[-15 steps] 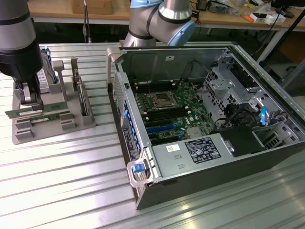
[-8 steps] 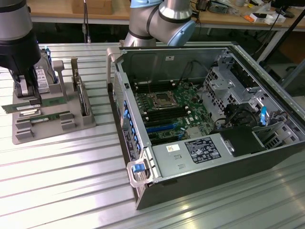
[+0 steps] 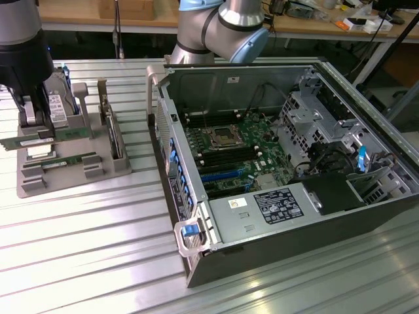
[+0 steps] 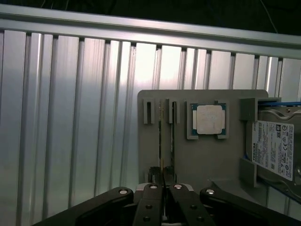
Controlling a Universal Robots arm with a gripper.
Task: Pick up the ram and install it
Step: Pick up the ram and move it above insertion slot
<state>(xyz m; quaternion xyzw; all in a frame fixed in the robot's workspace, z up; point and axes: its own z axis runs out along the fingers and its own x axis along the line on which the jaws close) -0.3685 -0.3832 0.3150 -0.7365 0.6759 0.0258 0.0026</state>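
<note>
- Step in hand: the pick. Gripper (image 3: 39, 133) is clamped on the ram (image 3: 23, 140), fingers pressed together on its thin edge in the wrist view (image 4: 162, 186).
- Ram (image 4: 162, 141) sits over the grey tray (image 3: 72, 180) at the exterior view's left, well apart from the case. I can't tell whether it is clear of the tray posts.
- Install not done. Dark slots (image 3: 219, 160) beside the processor socket on the motherboard (image 3: 236, 154) look empty.
- Judgement: seating needs the stick's long edge lined up along one slot, held square, then pressed straight in. A skewed grip would likely jam.
- Ram: thin, flat, rigid green board, long and narrow. It shows edge-on to the wrist camera.
- A second green stick (image 3: 69, 159) lies in the tray.
- Tray: matte grey, blocky posts. It also holds a square silver processor (image 4: 209, 118) and a white-labelled metal hard drive (image 4: 277, 150).
- Table (image 3: 85, 261): ribbed, shiny aluminium.
- Computer case (image 3: 216, 268): open, dark sheet metal with blue clips.
</note>
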